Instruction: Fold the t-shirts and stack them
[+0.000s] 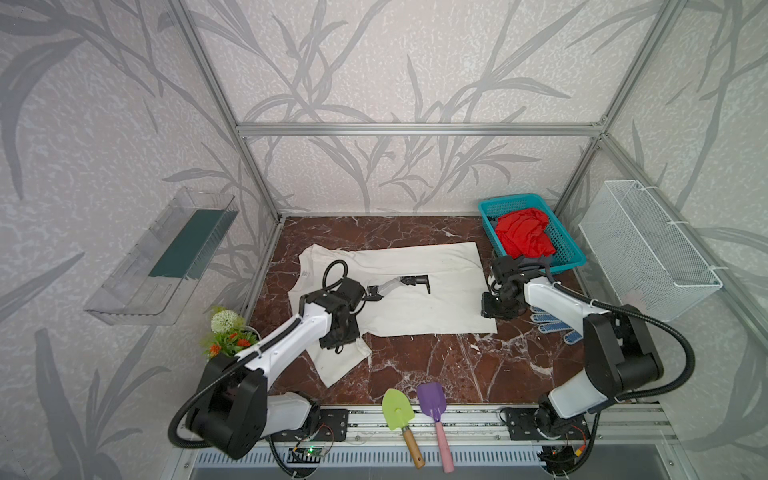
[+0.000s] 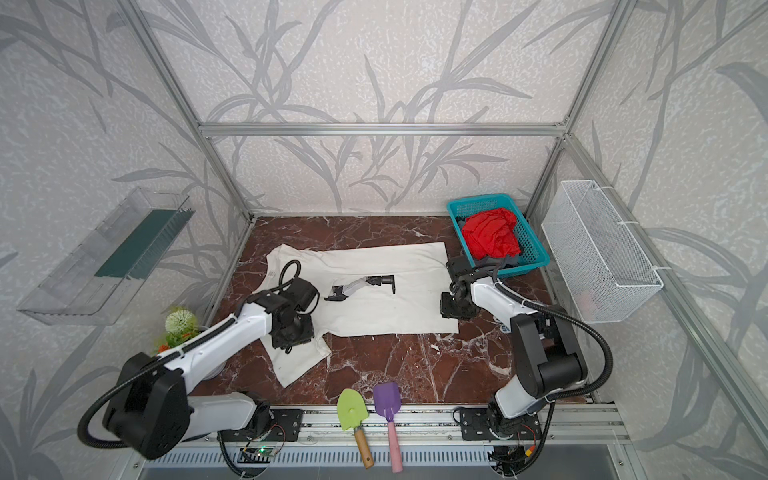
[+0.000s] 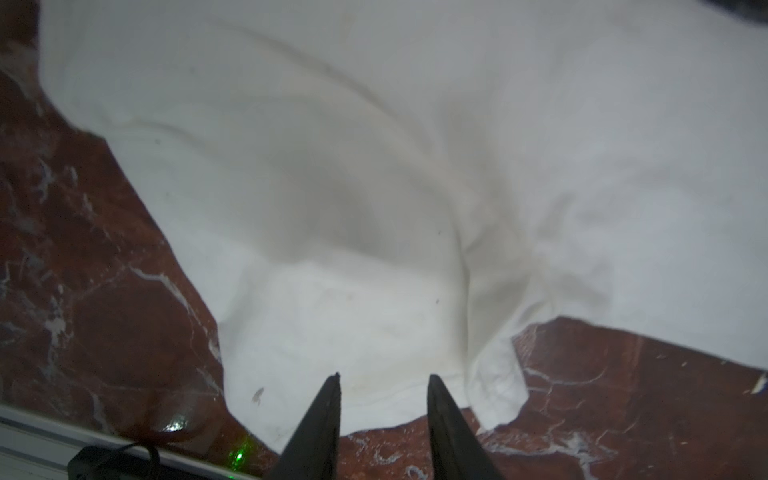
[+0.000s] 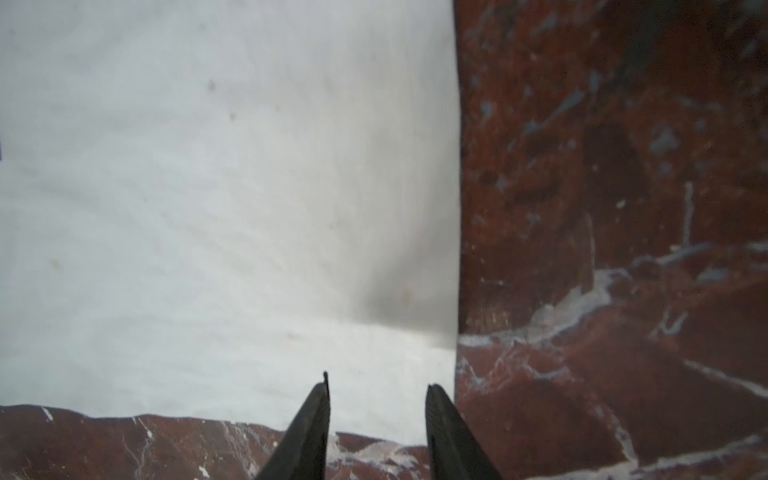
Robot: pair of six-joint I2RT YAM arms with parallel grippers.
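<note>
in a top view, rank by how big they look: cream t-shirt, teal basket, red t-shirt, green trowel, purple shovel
1. cream t-shirt
2. teal basket
3. red t-shirt
4. green trowel and purple shovel: look alike, and nearer the camera, so tied

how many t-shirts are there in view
3: a cream-white t-shirt spread on the table; a red t-shirt bunched in the teal basket; a dark grey t-shirt under it. More may be hidden below.

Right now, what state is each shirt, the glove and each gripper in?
white shirt, spread flat on the table, print up
red shirt, crumpled in the basket
grey shirt, bunched under the red one
glove, lying flat on the table
left gripper, open, empty, over a sleeve
right gripper, open, empty, over the white shirt's edge
</note>
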